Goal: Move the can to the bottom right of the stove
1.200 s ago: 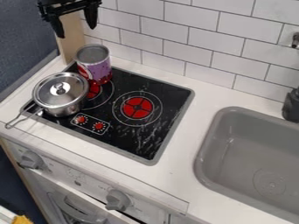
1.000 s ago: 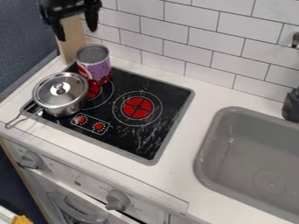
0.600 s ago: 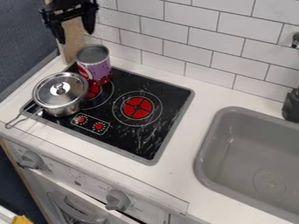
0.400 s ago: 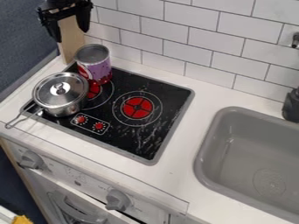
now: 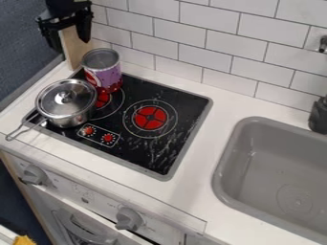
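The can (image 5: 102,71) stands upright at the back left corner of the stove (image 5: 184,139), and the gripper (image 5: 70,45) hangs near that corner, fingers spread wide with nothing between them. The lidded pot (image 5: 66,104) sits so close in front of the can that I can't quite tell whether they touch; a finger coming down there could knock the lid or shove the pot. The can is broad, so an off-centre descent might catch its rim and tip it.
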`<state>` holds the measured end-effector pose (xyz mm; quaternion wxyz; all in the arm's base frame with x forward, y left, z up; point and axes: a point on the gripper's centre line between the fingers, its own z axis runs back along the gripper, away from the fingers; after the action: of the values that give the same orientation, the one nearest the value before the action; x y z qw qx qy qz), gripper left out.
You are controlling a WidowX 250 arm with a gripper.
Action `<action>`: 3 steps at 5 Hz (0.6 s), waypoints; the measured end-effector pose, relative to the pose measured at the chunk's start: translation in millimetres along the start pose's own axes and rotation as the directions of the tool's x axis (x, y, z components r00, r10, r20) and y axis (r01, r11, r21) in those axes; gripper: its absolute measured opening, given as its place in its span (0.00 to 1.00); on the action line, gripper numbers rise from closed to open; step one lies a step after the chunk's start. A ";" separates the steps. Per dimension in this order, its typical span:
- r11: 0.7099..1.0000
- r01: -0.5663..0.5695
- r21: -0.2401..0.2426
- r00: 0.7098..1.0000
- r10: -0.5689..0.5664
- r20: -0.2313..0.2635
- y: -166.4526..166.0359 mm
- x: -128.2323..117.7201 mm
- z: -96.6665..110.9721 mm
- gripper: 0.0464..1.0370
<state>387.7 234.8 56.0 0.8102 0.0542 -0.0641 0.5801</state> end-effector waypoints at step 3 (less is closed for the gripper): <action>0.997 0.075 -0.004 0.994 -0.075 -0.084 -18.7 -7.2 -29.5 0.96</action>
<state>404.4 226.9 25.4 0.8334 0.0317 -0.0281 0.5510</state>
